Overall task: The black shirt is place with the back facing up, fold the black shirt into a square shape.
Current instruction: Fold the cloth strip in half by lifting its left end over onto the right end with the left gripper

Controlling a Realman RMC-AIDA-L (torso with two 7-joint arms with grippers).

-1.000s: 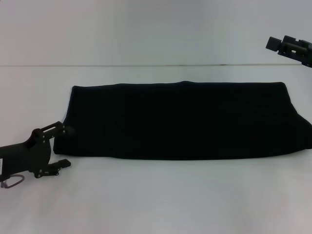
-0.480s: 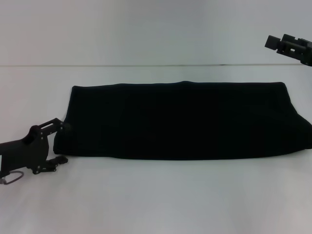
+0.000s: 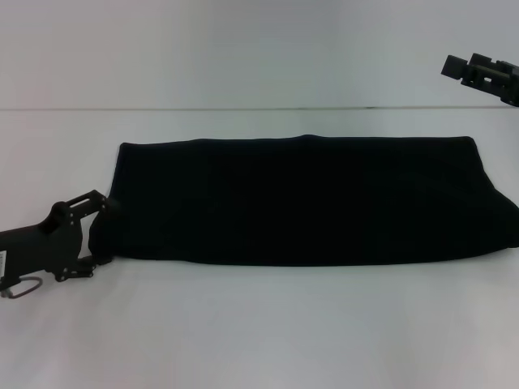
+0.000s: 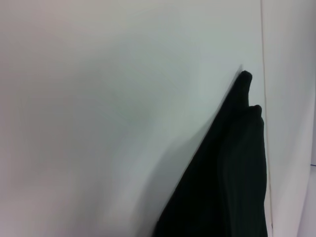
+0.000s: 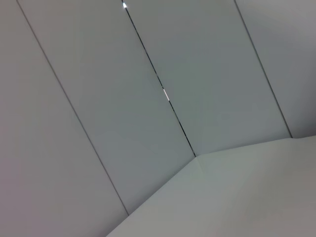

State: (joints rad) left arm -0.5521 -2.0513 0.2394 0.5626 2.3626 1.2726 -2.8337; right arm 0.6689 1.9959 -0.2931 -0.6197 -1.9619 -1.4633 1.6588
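Lying flat mid-table (image 3: 259, 324), black shirt (image 3: 300, 198) folded into long strip, long axis left-right. Left tool (image 3: 96, 231) at strip's left end, clearly nearer; grip open. Right tool (image 3: 466, 69) raised, far right, state unclear.

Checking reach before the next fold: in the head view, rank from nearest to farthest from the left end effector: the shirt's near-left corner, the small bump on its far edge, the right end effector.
1. Near-left corner of the black shirt, right beside the left end effector.
2. Bump, mid far edge.
3. Right end effector, raised far right.
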